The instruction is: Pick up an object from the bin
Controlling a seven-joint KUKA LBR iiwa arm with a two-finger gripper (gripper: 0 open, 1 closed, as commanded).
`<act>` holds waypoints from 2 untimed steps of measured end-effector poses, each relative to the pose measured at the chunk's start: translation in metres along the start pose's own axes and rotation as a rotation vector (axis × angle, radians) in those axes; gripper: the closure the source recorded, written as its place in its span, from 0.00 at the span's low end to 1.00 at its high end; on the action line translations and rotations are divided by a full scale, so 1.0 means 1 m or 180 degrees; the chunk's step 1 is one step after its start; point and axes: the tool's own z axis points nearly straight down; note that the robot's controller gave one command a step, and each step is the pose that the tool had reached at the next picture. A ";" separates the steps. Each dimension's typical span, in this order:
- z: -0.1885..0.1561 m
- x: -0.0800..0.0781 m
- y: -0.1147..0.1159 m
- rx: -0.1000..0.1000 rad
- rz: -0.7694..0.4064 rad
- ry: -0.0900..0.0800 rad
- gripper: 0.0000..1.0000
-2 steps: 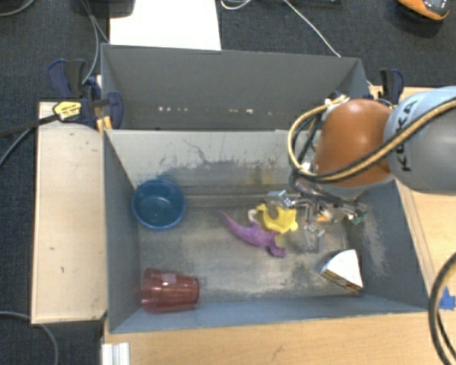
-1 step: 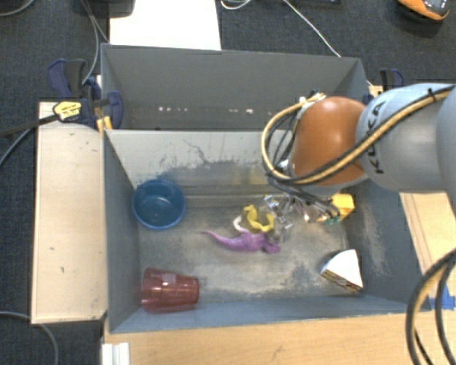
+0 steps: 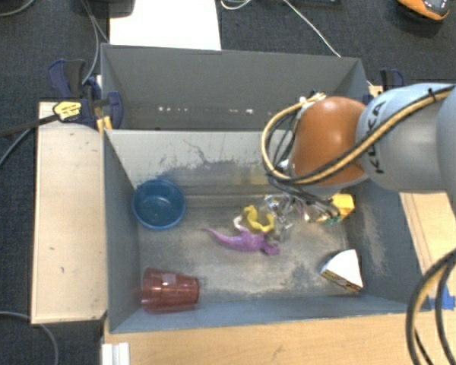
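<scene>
Gripper (image 3: 283, 217) is low at frame centre, just beside a yellow curled toy (image 3: 255, 219), with a purple lizard (image 3: 242, 239) below it in frame. Cannot tell how far open it is or whether it holds anything, so the pick looks not yet done. Blue bowl (image 3: 158, 202) left, red cup (image 3: 169, 290) lower left and white wedge (image 3: 345, 268) lower right lie apart; nothing seems to block it.

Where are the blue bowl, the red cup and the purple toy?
Blue bowl (image 3: 159, 206): camera view, on its inside.
Red cup (image 3: 169, 291): camera view, on its side wall.
Purple toy (image 3: 247, 240): camera view, on its body.
</scene>
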 end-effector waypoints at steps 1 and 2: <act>-0.108 0.002 -0.015 0.0002 0.0011 -0.0011 1.00; -0.108 0.002 -0.015 0.0001 0.0011 -0.0011 1.00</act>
